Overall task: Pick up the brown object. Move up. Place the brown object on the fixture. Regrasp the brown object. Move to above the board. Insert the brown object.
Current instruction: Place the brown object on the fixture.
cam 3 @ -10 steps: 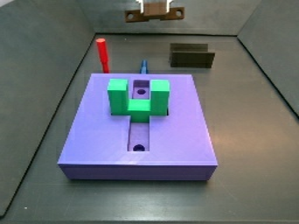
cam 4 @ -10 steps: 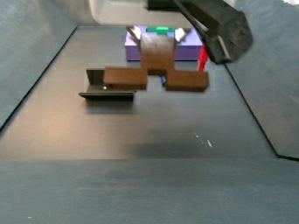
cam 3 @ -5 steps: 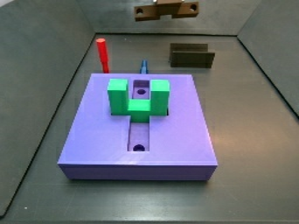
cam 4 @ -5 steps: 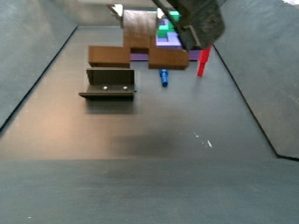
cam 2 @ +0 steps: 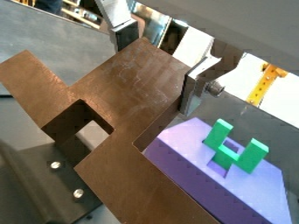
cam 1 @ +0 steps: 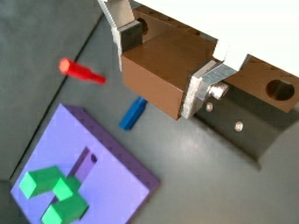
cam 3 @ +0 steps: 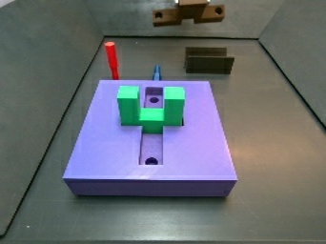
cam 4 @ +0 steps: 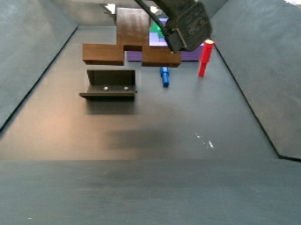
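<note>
A dark grey floor (cam 3: 274, 181) fills the work cell, walled in by grey panels on each side. On it lies the board (cam 3: 152, 143), a lavender slab with a lengthwise groove and holes, and a green U-shaped block (cam 3: 151, 105) stands on its far half. A red peg (cam 3: 112, 59) stands upright just beyond the board's far corner, and a small blue piece (cam 4: 166, 76) lies on the floor beside it; in a side view only its tip shows past the board's edge. The fixture (cam 3: 211, 62) sits on the floor well apart from the board, and in a side view (cam 4: 109, 85) two pale screw heads show on its flat base.

The gripper (cam 1: 167, 64) hangs in the air above the fixture, its flat silver fingers (cam 1: 214, 79) clamped on the brown object (cam 1: 176, 66). In both wrist views the brown object fills much of the frame, so its full outline is cut off; a round hole shows near one end, and a square notch (cam 2: 79, 133) opens in its flat face. From the side (cam 4: 129, 54) it hangs clear of the floor and just above the fixture, not touching it. In a side view (cam 3: 188, 13) the gripper itself is cropped by the frame's upper edge, and only the brown object's stepped underside shows. The arm's dark body (cam 4: 185, 25) hides part of the board behind it.
</note>
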